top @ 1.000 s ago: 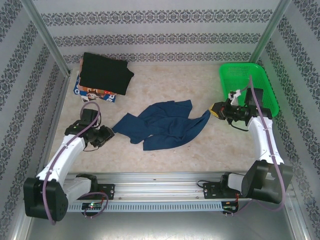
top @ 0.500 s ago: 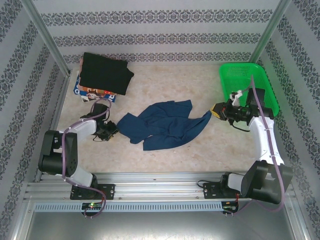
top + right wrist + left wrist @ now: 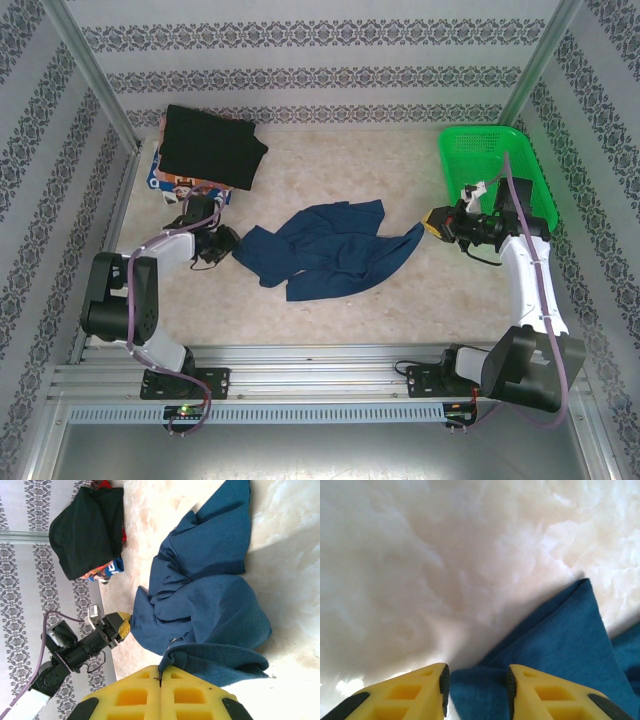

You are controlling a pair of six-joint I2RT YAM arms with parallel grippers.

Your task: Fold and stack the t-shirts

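The navy blue t-shirt (image 3: 325, 248) lies crumpled in the middle of the table. My right gripper (image 3: 428, 222) is shut on its right corner, and the pinched fold shows at the closed tips (image 3: 160, 670). My left gripper (image 3: 226, 245) is at the shirt's left corner. Its jaws stand open (image 3: 477, 682), with the blue cloth (image 3: 560, 645) lying between the yellow fingers (image 3: 420, 692). The black t-shirt (image 3: 210, 147) lies folded at the back left on top of the multicoloured one (image 3: 182, 185). Both also appear in the right wrist view, black (image 3: 87, 527) over multicoloured (image 3: 107, 570).
The green mesh basket (image 3: 520, 160) stands at the back right, just behind my right arm. Metal frame posts (image 3: 90, 75) rise at the back corners, with patterned walls around. Bare marble tabletop (image 3: 340, 170) surrounds the blue shirt.
My left arm has folded back, and its gripper has moved up and right onto the blue shirt's left corner. The right gripper has kept its hold and shifted slightly.
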